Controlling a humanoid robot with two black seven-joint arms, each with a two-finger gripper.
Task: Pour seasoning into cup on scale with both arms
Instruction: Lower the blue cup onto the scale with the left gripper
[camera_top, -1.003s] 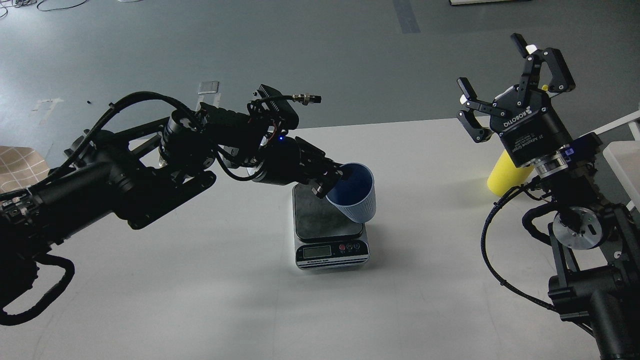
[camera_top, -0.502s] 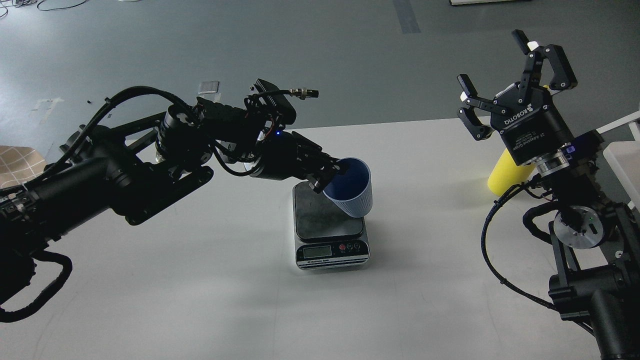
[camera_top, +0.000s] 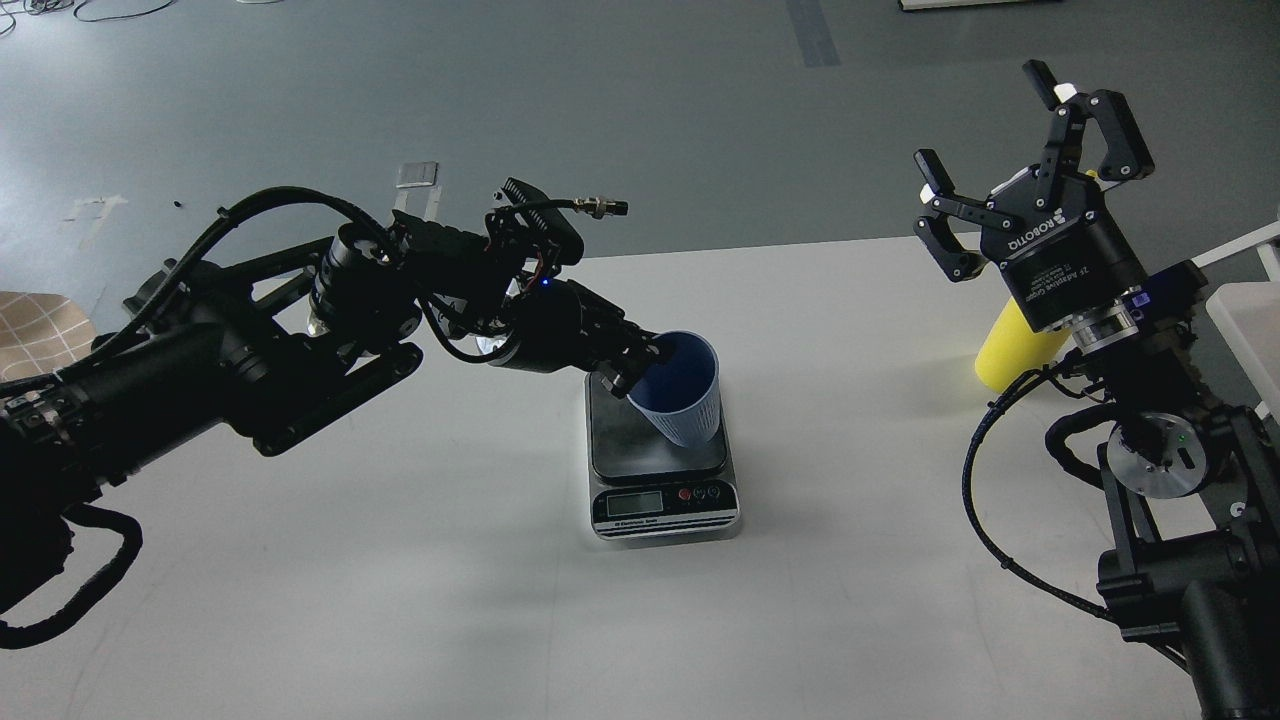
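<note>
Head view, seasoning (camera_top: 1008, 350) apparently behind right claw (camera_top: 1010, 165), spread wide.

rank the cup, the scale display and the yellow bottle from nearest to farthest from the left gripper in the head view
1. cup: held at its rim by the left gripper, above the scale platform.
2. scale display: on the front of the scale, below the cup.
3. yellow bottle: far right on the table, behind the right gripper.

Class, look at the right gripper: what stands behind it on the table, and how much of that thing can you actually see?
Behind the right gripper stands the yellow seasoning bottle on the white table. Only its lower body and a small bit of its yellow top show; the rest is covered by the gripper.
</note>
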